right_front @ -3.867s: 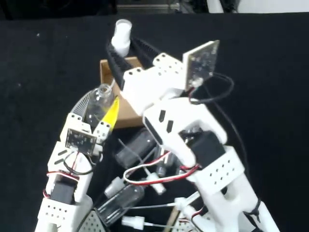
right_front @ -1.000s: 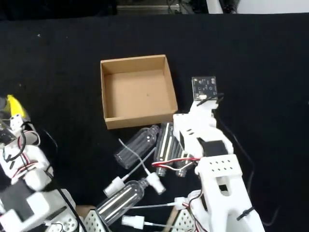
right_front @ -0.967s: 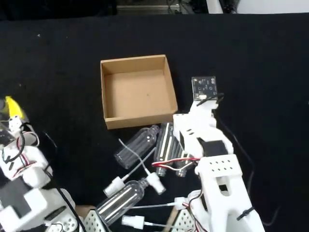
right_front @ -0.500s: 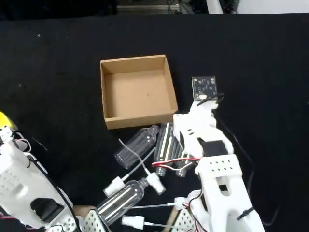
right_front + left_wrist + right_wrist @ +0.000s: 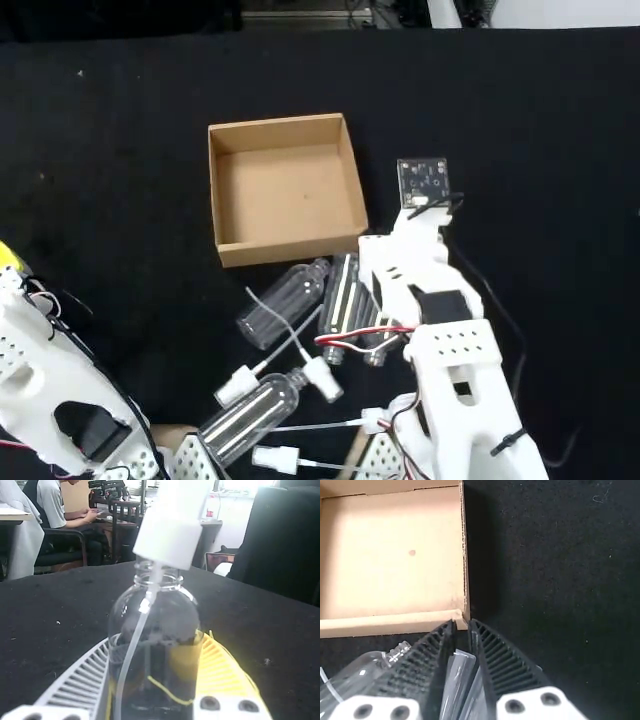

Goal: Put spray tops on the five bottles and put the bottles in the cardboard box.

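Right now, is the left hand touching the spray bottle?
Touching. The left wrist view shows the spray bottle gripped between the left hand's fingers.
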`<move>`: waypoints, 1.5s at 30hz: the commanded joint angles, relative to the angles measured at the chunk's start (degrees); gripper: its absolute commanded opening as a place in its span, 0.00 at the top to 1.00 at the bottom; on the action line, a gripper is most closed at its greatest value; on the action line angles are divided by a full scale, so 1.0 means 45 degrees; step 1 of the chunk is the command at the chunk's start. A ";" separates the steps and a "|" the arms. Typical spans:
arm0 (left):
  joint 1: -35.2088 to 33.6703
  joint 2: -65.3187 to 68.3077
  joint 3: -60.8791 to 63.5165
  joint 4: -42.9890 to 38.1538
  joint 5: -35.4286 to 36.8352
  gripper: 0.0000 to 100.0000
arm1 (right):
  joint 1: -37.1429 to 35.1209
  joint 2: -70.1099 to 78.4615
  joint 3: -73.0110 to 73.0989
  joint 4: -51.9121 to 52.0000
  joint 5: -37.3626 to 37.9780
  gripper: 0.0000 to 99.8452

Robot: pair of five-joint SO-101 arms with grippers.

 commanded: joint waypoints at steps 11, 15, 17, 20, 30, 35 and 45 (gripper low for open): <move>-0.0186 -0.0039 -0.0283 -0.0274 0.0000 0.68 | -0.0137 -0.0303 -0.0107 -0.0410 -0.0039 0.98; -0.0186 -0.0059 -0.0303 -0.0274 -0.0039 0.68 | -0.0137 -0.0303 -0.0107 -0.0410 -0.0039 0.98; -0.0166 -0.0059 -0.0381 -0.0293 -0.0078 0.68 | -0.0137 -0.0303 -0.0107 -0.0410 -0.0039 0.98; -0.0107 -0.0078 -0.0420 -0.0918 -0.0098 0.68 | -0.0137 -0.0303 -0.0107 -0.0410 -0.0039 0.98; -0.0029 -0.1895 0.0361 -0.0879 -0.0098 0.69 | -0.0137 -0.0303 -0.0107 -0.0410 -0.0039 0.98; 0.0049 -0.2227 0.0342 0.0078 -0.0098 0.69 | -0.0137 -0.0303 -0.0107 -0.0410 -0.0039 0.98; 0.0088 -0.2247 0.0205 0.0449 -0.0098 0.69 | -0.0137 -0.0303 -0.0107 -0.0410 -0.0039 0.98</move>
